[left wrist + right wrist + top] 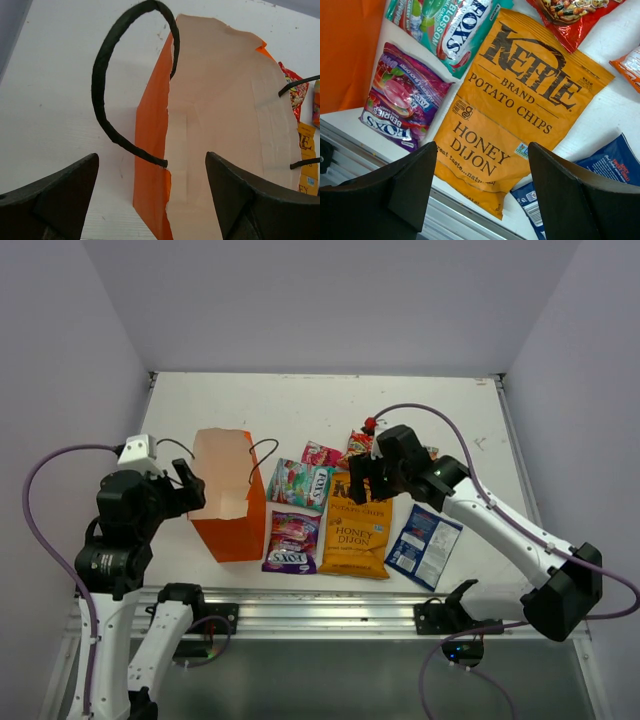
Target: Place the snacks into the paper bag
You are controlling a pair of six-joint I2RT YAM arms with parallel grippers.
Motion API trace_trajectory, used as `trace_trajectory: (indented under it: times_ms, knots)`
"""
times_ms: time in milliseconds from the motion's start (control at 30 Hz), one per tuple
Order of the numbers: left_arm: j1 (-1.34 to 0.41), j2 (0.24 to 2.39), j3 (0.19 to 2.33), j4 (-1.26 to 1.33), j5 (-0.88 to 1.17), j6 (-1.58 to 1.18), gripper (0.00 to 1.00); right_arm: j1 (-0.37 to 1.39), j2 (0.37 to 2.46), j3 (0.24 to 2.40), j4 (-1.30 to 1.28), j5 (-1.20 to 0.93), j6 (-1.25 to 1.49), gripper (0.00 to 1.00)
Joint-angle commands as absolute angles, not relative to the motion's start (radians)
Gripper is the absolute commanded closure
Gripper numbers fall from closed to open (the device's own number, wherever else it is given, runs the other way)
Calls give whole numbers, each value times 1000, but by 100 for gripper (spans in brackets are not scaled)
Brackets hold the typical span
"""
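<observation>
Seen from above, the orange paper bag (232, 502) stands upright on the counter (300, 400), with the snacks (300, 483) lying flat to its right. In the left wrist view, the left gripper (151, 157) is spread wide and empty, facing the bag's pale inside. In the right wrist view, the right gripper (482, 150) hovers wide open and empty over the Kettle Honey Dijon chips (515, 105).

There is one paper bag (232, 525), on the left, with two dark cord handles (268, 452)

There are seven snack packets:
- Two say Fox's: one purple packet (291, 540), near, and one teal packet (300, 483), just behind it
- One is the big Honey Dijon bag (357, 530)
- One is the blue and white packet (424, 545), on the right
- Three small ones lie at the far side: one pink packet (320, 453), one red packet (357, 444) and one orange packet (630, 65)

There are two robot arms: one left arm (120, 530) and one right arm (500, 525)
</observation>
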State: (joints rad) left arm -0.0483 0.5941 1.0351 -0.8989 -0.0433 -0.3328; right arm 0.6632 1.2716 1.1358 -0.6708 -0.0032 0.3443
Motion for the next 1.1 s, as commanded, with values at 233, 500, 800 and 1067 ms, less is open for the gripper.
trace_trajectory:
  times_ms: [233, 500, 800, 1067]
  knots:
    - [-60, 575, 966, -851, -5, -347, 60, 699, 1256, 1059, -689, 64, 405, 27]
    - [-77, 569, 946, -834, 32, -351, 100, 723, 1264, 907, -619, 144, 417, 25]
    - [-95, 560, 943, -833, 35, -345, 100, 723, 1368, 778, -471, 233, 477, 20]
    - [-107, 551, 946, -838, 35, -339, 100, 723, 1439, 709, -414, 261, 494, 18]
